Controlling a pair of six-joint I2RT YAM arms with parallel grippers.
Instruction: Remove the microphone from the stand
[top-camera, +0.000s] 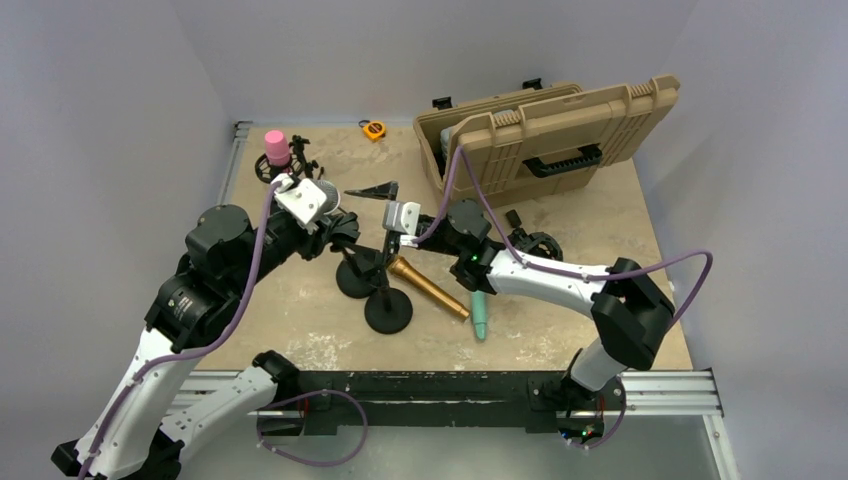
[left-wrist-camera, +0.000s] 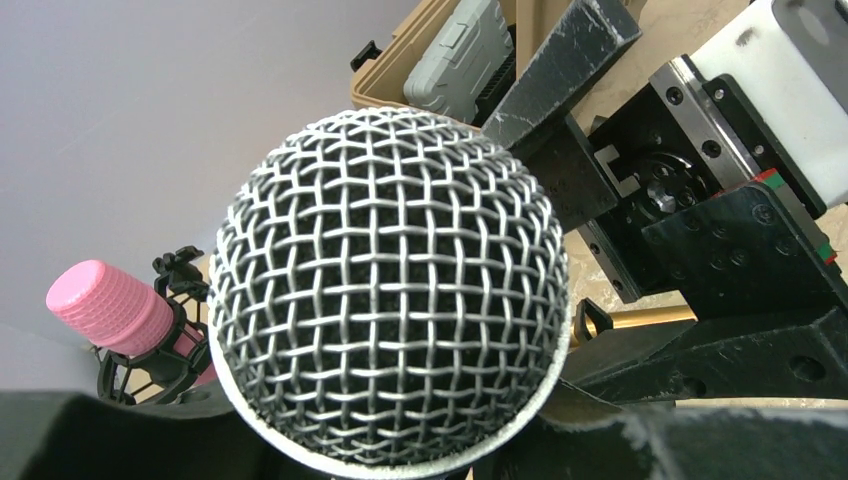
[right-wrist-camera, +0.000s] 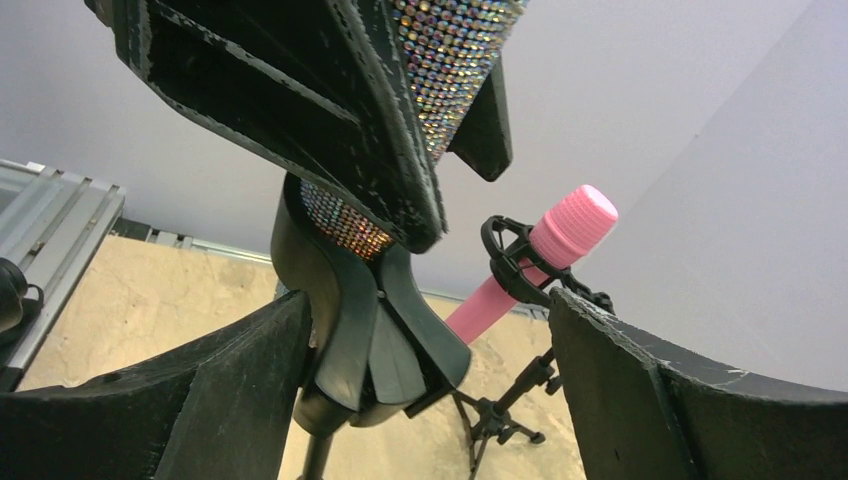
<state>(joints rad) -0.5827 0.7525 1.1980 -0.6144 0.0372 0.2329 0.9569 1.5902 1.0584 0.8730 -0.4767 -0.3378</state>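
Left gripper (top-camera: 338, 226): we see it clamped on the microphone (left-wrist-camera: 390, 290) (mesh head toward the camera)
Right gripper (right-wrist-camera: 425, 330): spread wide around the stand (right-wrist-camera: 370, 330)

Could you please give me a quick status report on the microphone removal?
Left gripper shut on the microphone. Right gripper open, its fingers either side of the stand clip. Microphone seated in that clip. Nothing seen blocking the lift.

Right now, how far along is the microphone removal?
Done: the left tool grips the microphone. In hand: the right tool stands open on either side of the stand's clip, not yet clamped. Left: the microphone's sparkly body sits in that clip, so pulling it free remains.
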